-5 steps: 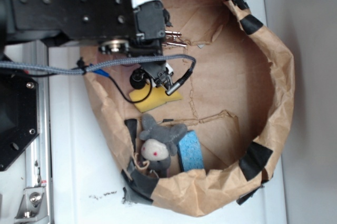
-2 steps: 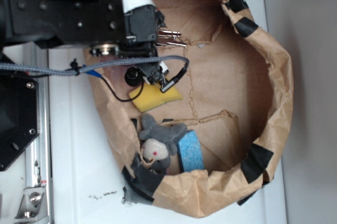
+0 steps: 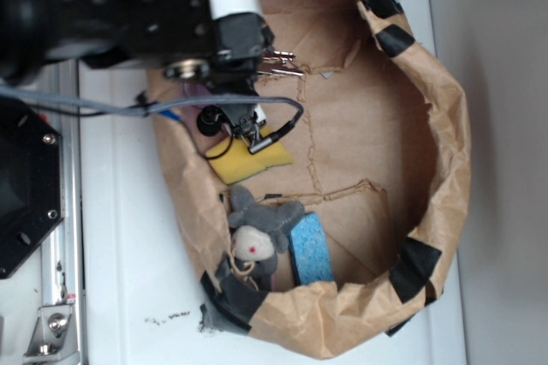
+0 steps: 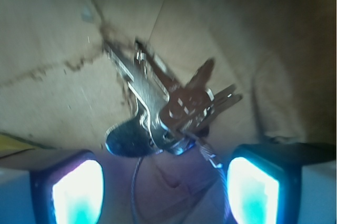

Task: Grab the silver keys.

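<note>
Scene: a WidowX arm reaches into a brown paper bag (image 3: 445, 125) patched with black tape, standing on a white table (image 3: 128, 236).
Keys: the silver keys (image 4: 168, 108) lie on the bag's paper floor near its upper left wall; from outside only their blade tips (image 3: 281, 63) poke out from under the arm.
Gripper: the gripper (image 4: 166, 195) hangs spread wide over the bunch, one glowing pad on each side, clasping nothing.
Alignment: the key heads and wire loop sit between the pads, the blades fanning away from them.
Bystanders: a yellow sponge (image 3: 253, 158), a grey plush toy (image 3: 261, 236) and a blue sponge (image 3: 310, 248) lie elsewhere in the bag, well apart from the keys.
Progress: approach apparently done; descent, closing and lifting appear left.
</note>
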You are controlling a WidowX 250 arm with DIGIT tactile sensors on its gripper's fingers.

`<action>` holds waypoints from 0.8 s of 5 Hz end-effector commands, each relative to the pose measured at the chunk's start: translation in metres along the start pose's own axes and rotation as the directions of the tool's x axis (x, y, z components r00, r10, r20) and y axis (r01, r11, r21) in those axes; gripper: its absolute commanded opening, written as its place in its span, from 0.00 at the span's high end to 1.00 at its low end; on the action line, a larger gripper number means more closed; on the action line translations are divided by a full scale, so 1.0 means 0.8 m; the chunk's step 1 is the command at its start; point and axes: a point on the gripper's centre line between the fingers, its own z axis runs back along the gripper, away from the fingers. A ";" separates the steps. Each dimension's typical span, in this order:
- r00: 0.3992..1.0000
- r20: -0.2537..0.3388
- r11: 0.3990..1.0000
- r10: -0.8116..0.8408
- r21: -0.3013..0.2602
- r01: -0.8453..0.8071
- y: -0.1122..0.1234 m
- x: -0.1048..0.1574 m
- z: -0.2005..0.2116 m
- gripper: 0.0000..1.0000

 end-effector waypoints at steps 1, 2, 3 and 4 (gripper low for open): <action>0.988 -0.150 0.999 -0.038 0.018 0.041 0.013 -0.015 -0.044 0.00; 0.987 -0.145 0.997 -0.067 0.013 0.070 0.015 -0.026 -0.053 0.00; 0.986 -0.147 0.997 -0.078 0.004 0.079 0.014 -0.018 -0.053 0.00; 0.986 -0.151 0.997 -0.072 -0.011 0.071 0.013 -0.019 -0.055 0.12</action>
